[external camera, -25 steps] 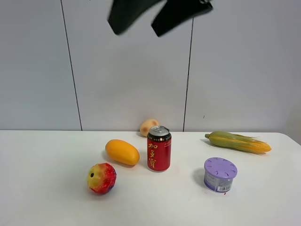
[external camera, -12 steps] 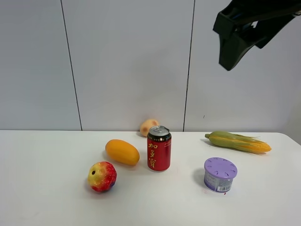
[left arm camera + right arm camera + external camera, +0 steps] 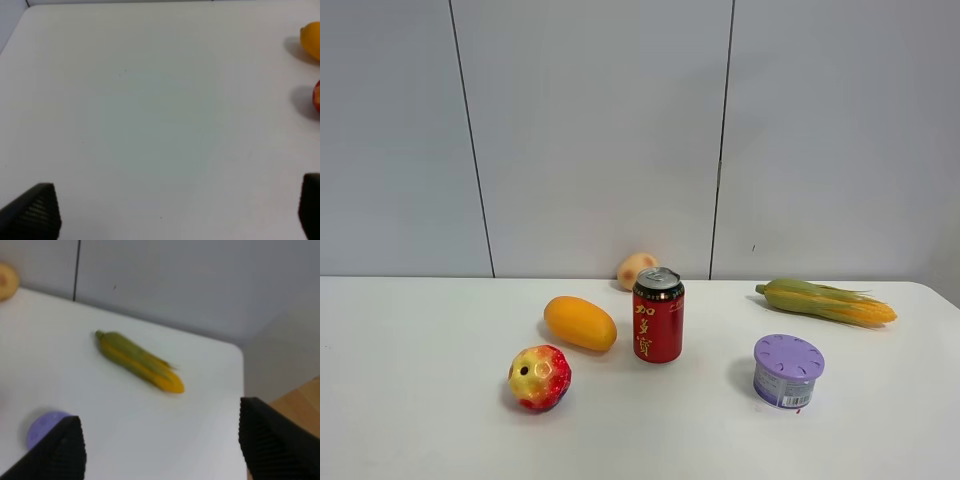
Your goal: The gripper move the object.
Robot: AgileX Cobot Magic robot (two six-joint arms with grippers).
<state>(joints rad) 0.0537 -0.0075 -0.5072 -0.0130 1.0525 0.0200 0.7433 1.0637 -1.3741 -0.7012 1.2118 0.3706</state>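
Object (image 3: 539, 377) rests free on table (image 3: 420, 420), front-left of the can (image 3: 658, 315), near mango (image 3: 580, 323); both tools spread wide, empty, right tool (image 3: 160, 450) apparently well off (blurred); next: approach and descend over it.

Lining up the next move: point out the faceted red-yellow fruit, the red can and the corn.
faceted fruit (image 3: 540, 377), exterior high view, front face.
red can (image 3: 658, 318), exterior high view, label.
corn (image 3: 138, 361), right wrist view, mid-husk.
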